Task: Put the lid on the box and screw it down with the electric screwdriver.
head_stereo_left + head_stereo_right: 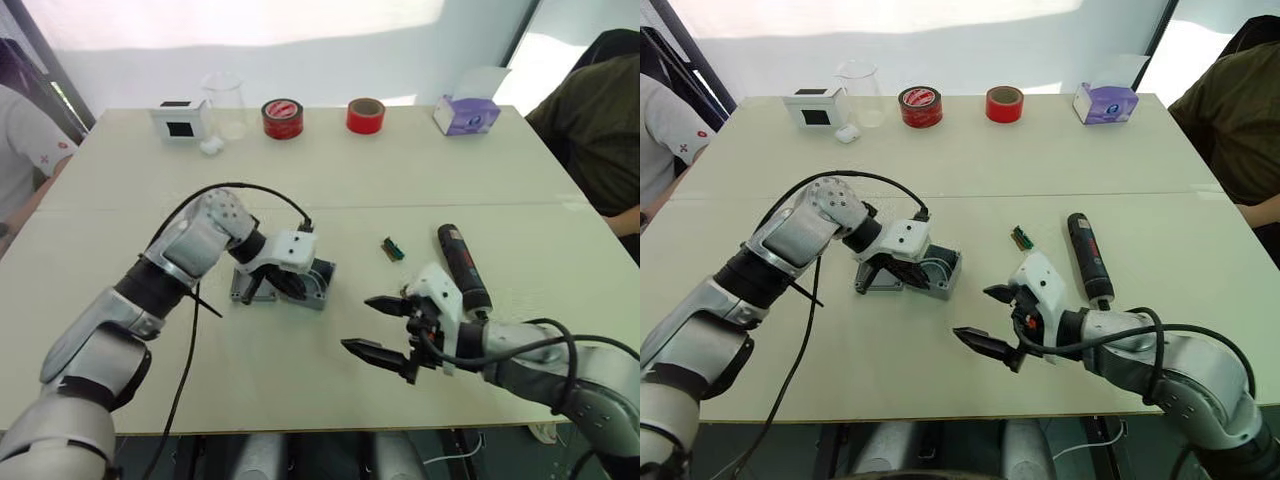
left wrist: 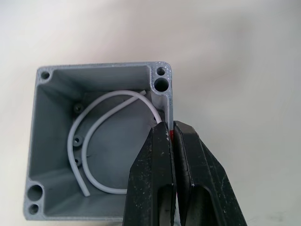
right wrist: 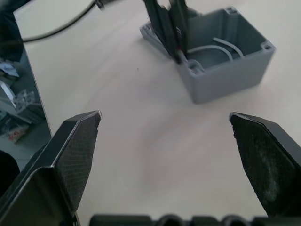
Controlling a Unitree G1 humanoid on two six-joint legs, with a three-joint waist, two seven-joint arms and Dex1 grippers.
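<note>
Right tool (image 1: 385,328) wide, empty, facing box (image 1: 312,284) at 10 o'clock; left tool (image 2: 172,136) pinches box wall, shifting it across table.

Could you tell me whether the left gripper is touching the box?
Touching: the left wrist view shows the left gripper shut on the box wall, one finger on each side.

My black fingers (image 3: 77,155) carry rough, cross-hatched matt pads; the small grey square plastic box (image 2: 94,141) looks smooth and matt, its white wire (image 2: 87,136) glossy.
</note>
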